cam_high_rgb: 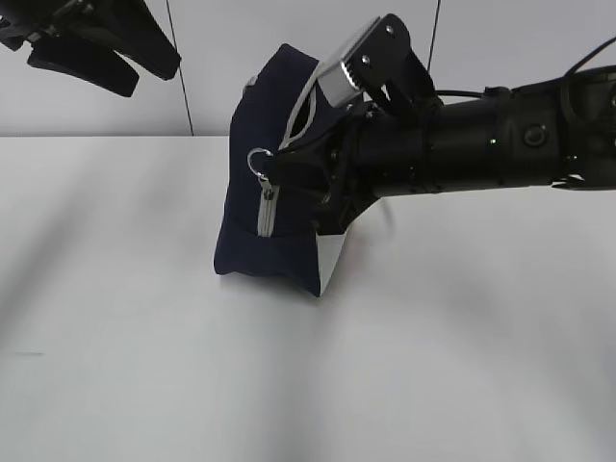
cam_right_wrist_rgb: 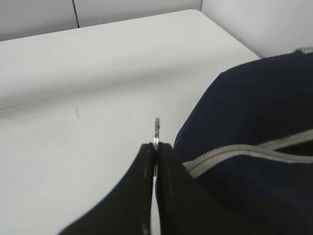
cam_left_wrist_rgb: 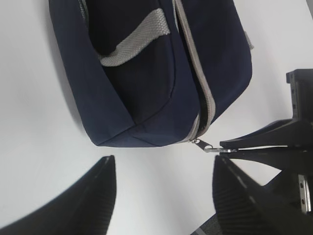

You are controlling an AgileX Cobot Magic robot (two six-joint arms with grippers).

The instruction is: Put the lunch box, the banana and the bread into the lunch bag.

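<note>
The navy lunch bag (cam_high_rgb: 252,241) rests on the white table, its grey zipper (cam_high_rgb: 268,214) running down the near end. My right gripper (cam_high_rgb: 274,164) reaches in from the right and is shut on the metal zipper pull (cam_right_wrist_rgb: 156,128), just off the bag's corner (cam_right_wrist_rgb: 254,112). The left wrist view looks down on the bag (cam_left_wrist_rgb: 146,73), the pull (cam_left_wrist_rgb: 208,147) and the right fingertips (cam_left_wrist_rgb: 234,143). My left gripper (cam_left_wrist_rgb: 164,161) hangs open and holds nothing, raised at the upper left (cam_high_rgb: 154,77) away from the bag. The lunch box, banana and bread are out of view.
The bag's grey webbing handle (cam_left_wrist_rgb: 132,41) lies across its top. A white side panel (cam_high_rgb: 332,255) shows at the bag's lower right. The white table (cam_high_rgb: 192,366) stretches around the bag, with a pale wall behind.
</note>
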